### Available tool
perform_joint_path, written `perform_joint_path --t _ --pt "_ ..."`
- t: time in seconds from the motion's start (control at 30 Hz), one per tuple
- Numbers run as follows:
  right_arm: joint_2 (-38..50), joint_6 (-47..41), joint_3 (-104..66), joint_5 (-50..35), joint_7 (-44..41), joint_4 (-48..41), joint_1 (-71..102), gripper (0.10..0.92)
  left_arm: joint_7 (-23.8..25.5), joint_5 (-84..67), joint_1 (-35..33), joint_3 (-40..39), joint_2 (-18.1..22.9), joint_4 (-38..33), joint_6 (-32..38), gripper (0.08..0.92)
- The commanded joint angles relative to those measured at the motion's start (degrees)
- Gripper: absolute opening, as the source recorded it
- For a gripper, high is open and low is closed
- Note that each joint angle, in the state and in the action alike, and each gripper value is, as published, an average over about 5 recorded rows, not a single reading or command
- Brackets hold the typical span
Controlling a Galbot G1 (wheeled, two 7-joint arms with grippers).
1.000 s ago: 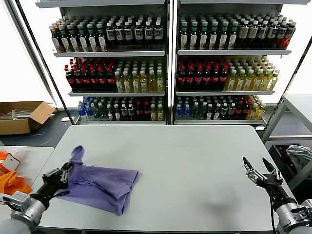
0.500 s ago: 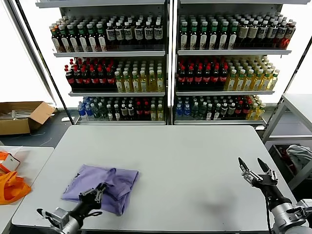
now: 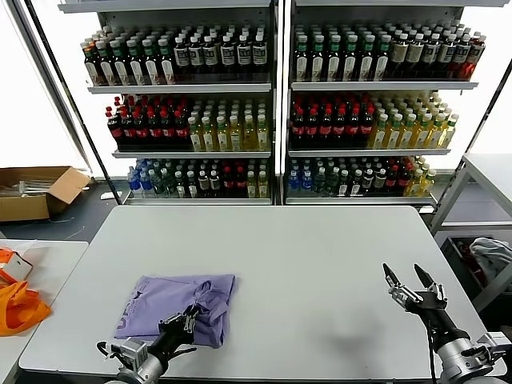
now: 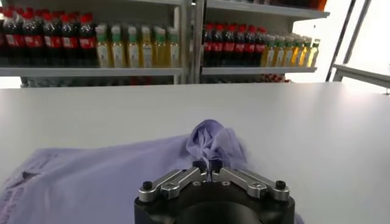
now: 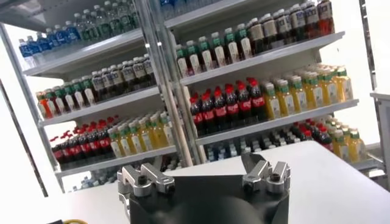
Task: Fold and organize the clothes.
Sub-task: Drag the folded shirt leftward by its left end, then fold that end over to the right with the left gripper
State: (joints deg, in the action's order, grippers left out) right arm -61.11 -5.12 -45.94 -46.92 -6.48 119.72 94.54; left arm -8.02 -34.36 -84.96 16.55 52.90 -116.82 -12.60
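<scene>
1. A lavender T-shirt (image 3: 172, 302) lies on the grey worktop (image 3: 304, 264), at its near left part, folded into a rough rectangle.
2. The shirt's right edge is bunched into a raised, crumpled lump (image 4: 210, 141); the rest lies fairly flat, with some creases.
3. Faint marks show on the shirt's left part in the head view; I cannot tell what they are.
4. The left claw (image 3: 186, 322) sits at the shirt's near right edge, low over the worktop.
5. In the left wrist view the left claw (image 4: 208, 165) has its fingertips pressed together, right at the base of the bunched lump. It seems to pinch a fold of the shirt there, though the contact itself is hard to make out.
6. The right claw (image 3: 406, 282) hangs above the worktop's near right part, well apart from the shirt, with its fingers spread wide and nothing between them.
7. The right wrist view shows the right claw (image 5: 205, 173) spread the same way, facing the shelves.
8. Behind the worktop stand 2 shelf racks (image 3: 276, 104) full of bottled drinks.
9. An orange fabric item (image 3: 20, 304) lies on a side table at the left, and a cardboard box (image 3: 36, 190) sits on the floor beyond it.
</scene>
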Motion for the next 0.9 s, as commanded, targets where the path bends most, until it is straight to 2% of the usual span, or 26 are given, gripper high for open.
perform_joint_path --t 0.03,0.23,0.4,0.5,0.6,0.7,0.8,0.9 --pt "-0.4 0.0 0.8 0.5 -0.1 0.1 -0.1 0.823 -3.6 -3.7 2.9 -0.4 -0.2 0.0 -0.8 0.094" --pt "-0.9 -0.2 1.3 1.1 0.0 0.5 -0.3 0.823 -3.8 -3.6 4.0 -1.4 0.3 0.5 -0.8 0.094" --pt "-1.1 -0.2 1.1 1.2 0.0 0.8 -0.1 0.823 -2.0 -2.1 3.5 -2.7 0.6 0.6 -1.4 0.094" --pt "-1.2 -0.3 1.1 1.4 0.0 0.9 -0.2 0.823 -0.9 -0.8 2.7 -3.2 0.9 -0.3 -1.6 0.128" --pt "-1.2 -0.4 1.2 1.4 0.1 0.8 -0.3 0.823 -0.9 -0.2 1.5 -2.9 0.9 -2.7 -2.2 0.209" --pt "-1.3 -0.4 1.3 1.5 0.1 0.7 -0.4 0.823 -3.2 -1.9 1.4 -1.5 1.3 -6.9 -3.3 0.295" --pt "-1.4 -0.4 1.7 1.7 0.0 0.8 -0.2 0.823 -4.7 -6.5 1.8 3.2 1.0 -10.9 -4.0 0.382" --pt "-1.2 -0.3 1.6 1.7 -0.2 0.8 0.0 0.823 -3.6 -9.9 0.6 10.9 -1.5 -12.0 -4.2 0.468"
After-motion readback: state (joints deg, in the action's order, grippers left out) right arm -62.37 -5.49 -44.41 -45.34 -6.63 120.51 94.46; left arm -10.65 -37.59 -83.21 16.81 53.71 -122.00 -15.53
